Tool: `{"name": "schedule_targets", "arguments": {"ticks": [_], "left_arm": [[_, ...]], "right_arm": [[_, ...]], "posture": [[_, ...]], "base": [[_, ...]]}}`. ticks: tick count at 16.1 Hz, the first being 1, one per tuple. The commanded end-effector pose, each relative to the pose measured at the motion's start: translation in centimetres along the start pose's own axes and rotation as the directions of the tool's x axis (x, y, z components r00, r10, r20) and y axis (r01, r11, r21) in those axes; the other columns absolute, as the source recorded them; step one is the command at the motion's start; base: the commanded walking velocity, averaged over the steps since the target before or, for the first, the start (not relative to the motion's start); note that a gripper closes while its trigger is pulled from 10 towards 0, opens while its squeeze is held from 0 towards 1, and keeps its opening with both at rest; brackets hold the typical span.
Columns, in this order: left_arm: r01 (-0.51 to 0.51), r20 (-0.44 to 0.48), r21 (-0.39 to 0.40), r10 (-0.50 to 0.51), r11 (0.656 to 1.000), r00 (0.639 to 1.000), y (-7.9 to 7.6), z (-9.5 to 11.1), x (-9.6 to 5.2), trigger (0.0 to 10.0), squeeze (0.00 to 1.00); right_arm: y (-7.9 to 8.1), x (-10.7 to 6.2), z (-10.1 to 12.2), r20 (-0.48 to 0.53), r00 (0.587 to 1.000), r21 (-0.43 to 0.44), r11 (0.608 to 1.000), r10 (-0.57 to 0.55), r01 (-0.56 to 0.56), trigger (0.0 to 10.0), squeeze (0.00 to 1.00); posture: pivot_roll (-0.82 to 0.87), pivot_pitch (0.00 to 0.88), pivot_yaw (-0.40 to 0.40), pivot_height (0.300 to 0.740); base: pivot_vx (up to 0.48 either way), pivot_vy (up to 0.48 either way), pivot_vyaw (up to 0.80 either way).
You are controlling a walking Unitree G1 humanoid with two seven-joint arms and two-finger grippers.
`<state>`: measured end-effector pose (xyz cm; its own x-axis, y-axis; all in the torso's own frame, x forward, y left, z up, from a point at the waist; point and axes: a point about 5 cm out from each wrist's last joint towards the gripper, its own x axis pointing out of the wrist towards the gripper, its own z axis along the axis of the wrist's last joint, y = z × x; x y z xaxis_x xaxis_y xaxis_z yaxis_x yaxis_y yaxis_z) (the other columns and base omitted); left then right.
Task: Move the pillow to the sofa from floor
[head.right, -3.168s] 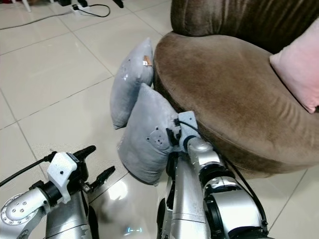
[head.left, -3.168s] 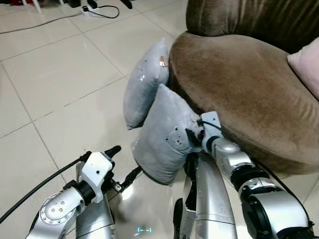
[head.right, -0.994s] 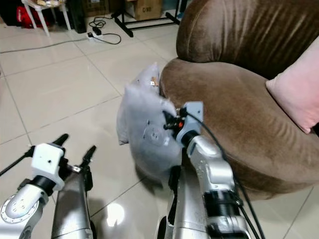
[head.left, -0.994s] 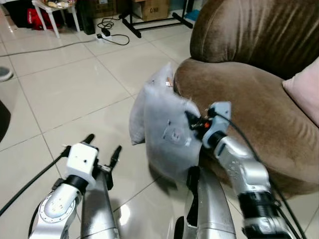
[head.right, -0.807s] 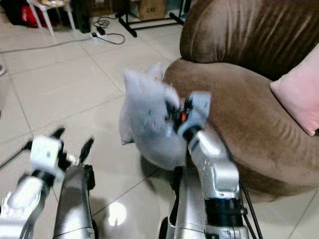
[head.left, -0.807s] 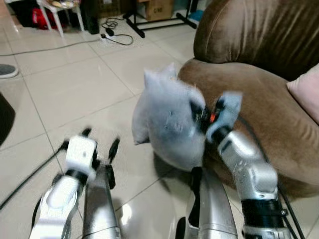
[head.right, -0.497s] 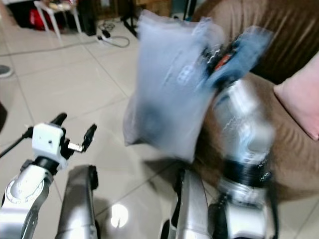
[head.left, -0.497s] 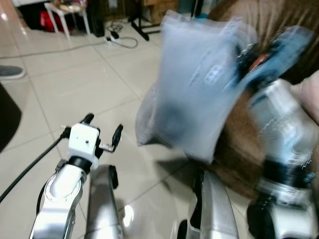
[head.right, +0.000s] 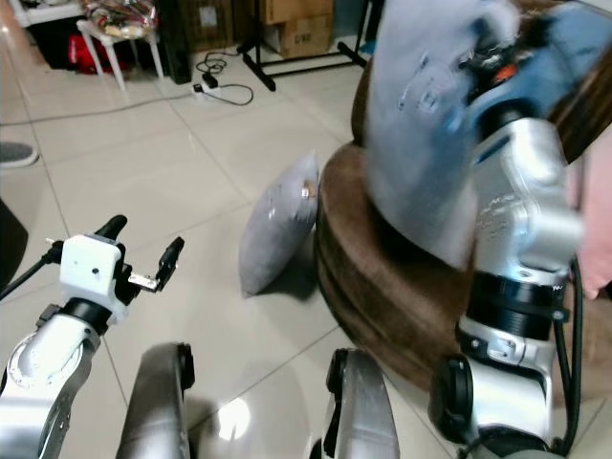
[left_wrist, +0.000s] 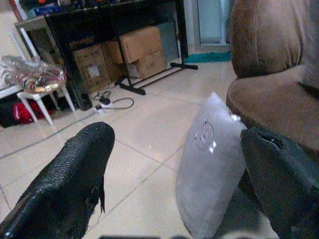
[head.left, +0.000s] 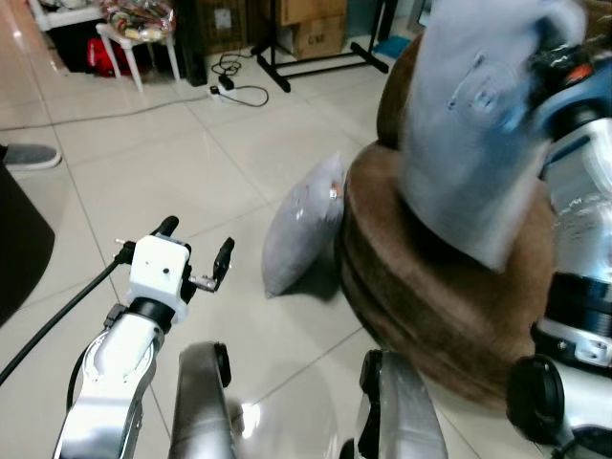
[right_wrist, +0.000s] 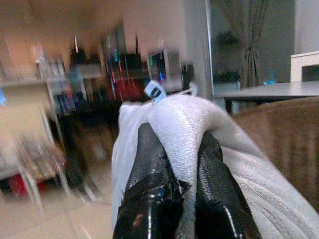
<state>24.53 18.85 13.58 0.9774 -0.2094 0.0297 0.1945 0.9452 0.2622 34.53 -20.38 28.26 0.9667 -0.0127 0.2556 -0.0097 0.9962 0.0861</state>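
Pillow (head.left: 473, 124) up over the sofa (head.left: 430, 287) seat, pinched in the right gripper (right_wrist: 174, 164). Second pillow (head.left: 301, 225) on the floor (head.left: 163, 182), leaning against the sofa's left side; left gripper (head.left: 196, 253) hangs left of it.

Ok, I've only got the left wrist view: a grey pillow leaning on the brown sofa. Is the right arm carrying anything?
Observer: Yes, the right gripper is shut on a second grey pillow, held up over the sofa seat.
Operator: Is the sofa bare?
Observer: No, a pink cushion lies at its right edge.
Operator: And the left gripper?
Observer: The left gripper is open, holding nothing, above the floor tiles.
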Motion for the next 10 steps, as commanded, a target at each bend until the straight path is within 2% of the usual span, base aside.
{"name": "schedule_targets", "arguments": {"ticks": [1, 2, 5, 10], "left_arm": [[0.01, 0.001, 0.008, -0.01, 1.0, 1.0, -0.1, 0.2, 0.3, 10.0, 0.0], [0.012, -0.002, 0.009, -0.012, 1.0, 1.0, -0.1, 0.1, 0.5, 10.0, 0.0], [0.019, -0.021, 0.017, -0.019, 1.0, 1.0, -0.3, -0.2, 1.1, 10.0, 0.0], [0.001, -0.021, 0.014, -0.001, 1.0, 1.0, -0.6, -0.3, 1.5, 10.0, 0.0]], "right_arm": [[1.6, -0.2, -2.7, -0.123, 0.991, -0.059, 0.996, 0.056, -0.064, 10.0, 0.0], [2.8, -0.6, -4.9, -0.191, 0.979, 0.009, 0.997, 0.071, -0.07, 10.0, 0.0], [4.1, -1.4, -8.8, -0.304, 0.95, 0.004, 0.997, 0.072, -0.074, 10.0, 0.0], [3.4, -3.1, -12.3, -0.341, 0.94, 0.034, 0.999, 0.005, 0.007, 10.0, 0.0]], "posture": [[0.1, 0.0, -0.073, 0.575], [0.09, 0.0, -0.069, 0.59], [0.1, 0.0, -0.069, 0.62], [0.1, 0.0, -0.071, 0.665]], "base": [[0.0, 0.0, 0.0], [0.0, 0.0, 0.0], [0.0, 0.0, 0.0], [0.0, 0.0, 0.0]]}}
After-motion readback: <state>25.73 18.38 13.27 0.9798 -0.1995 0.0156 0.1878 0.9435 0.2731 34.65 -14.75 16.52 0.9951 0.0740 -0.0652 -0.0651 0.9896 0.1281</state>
